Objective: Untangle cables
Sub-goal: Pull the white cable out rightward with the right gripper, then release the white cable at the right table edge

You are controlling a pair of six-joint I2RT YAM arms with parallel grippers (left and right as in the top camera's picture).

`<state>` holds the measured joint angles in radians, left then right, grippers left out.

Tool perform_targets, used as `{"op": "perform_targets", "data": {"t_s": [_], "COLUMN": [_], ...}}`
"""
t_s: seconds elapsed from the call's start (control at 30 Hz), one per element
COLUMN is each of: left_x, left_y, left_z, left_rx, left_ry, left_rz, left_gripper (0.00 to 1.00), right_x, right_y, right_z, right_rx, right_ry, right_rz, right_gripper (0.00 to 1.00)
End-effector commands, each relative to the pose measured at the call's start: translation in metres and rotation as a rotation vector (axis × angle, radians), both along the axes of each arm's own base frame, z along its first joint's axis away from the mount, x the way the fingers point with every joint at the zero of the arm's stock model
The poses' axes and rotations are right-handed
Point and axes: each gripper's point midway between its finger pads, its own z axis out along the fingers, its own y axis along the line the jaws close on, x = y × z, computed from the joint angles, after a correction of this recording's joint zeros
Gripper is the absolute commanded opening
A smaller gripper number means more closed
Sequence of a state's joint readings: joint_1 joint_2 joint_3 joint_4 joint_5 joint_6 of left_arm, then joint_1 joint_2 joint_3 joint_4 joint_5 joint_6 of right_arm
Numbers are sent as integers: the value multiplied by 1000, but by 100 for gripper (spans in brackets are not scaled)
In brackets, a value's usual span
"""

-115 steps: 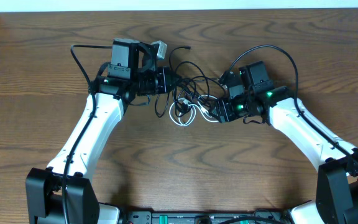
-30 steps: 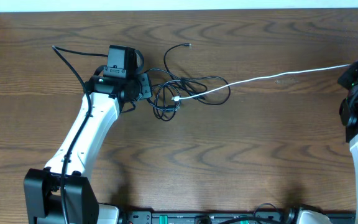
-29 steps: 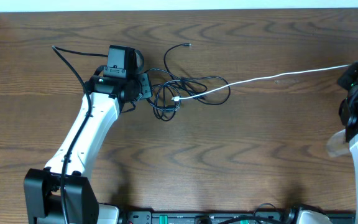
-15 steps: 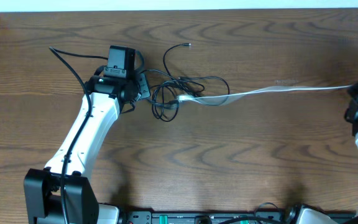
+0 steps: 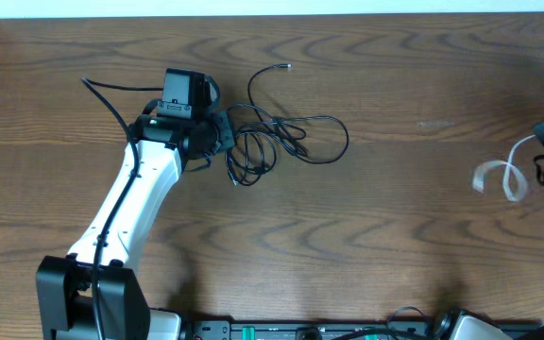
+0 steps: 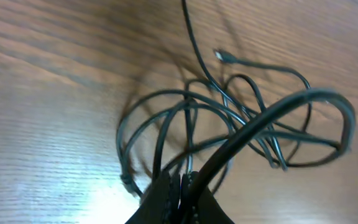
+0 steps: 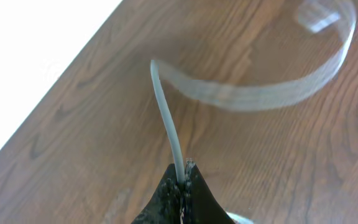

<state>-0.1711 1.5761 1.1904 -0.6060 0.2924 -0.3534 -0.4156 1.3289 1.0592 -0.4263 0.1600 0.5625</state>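
White cable [image 7: 166,115] in right end effector [image 7: 182,173]

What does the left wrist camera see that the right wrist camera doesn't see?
Only the left wrist camera shows the black cables, looped in a tangle, with the left fingers pinching one strand. Only the right wrist camera shows the white cable, curling away in a blurry loop from the right fingers that pinch it. Both show the brown wooden table and shut fingers at the bottom of the picture.
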Motion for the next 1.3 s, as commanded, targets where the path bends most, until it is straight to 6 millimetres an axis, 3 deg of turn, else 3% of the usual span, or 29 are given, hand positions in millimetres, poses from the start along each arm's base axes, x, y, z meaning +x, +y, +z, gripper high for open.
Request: {"op": "perform_targets", "data": {"t_s": [0.0,0.47,0.63,0.8,1.13,1.17,1.2,1.23,1.27], "left_x": [-5,-8,-7,-7,-6,-6,-6,-6,-6], "left_y": [-8,-8,-8,-8,-8,-8,-8,-8,-8], "left_z": [3,1,2,2,2,2,2,2,2], "left_rx": [-38,-34,-31,-26,-26,-27,-27,-27,-27], "left_ry": [11,21,14,12,10,9,7,7,7], "left_rz": [-50,-53,-61,-63,-64,-64,-64,-64,-64], "left_gripper": [7,7,7,7,7,7,8,7,7], "right_x": [0,-15,-1,1,-14,-17,-19,-19,-16], "right_y": [-2,-40,-38,-44,-83,-88,-90,-90,-87], "right_z": [0,3,-13,-28,-10,-12,-13,-14,-14], "right_rx": [-18,-177,-220,-241,-239,-234,-231,-228,-219], "right_ry": [16,100,175,254,271,277,278,277,266], "right_rz": [10,-98,76,124,40,27,23,24,42], "right_gripper": [1,1,1,1,1,5,25,34,37]}}
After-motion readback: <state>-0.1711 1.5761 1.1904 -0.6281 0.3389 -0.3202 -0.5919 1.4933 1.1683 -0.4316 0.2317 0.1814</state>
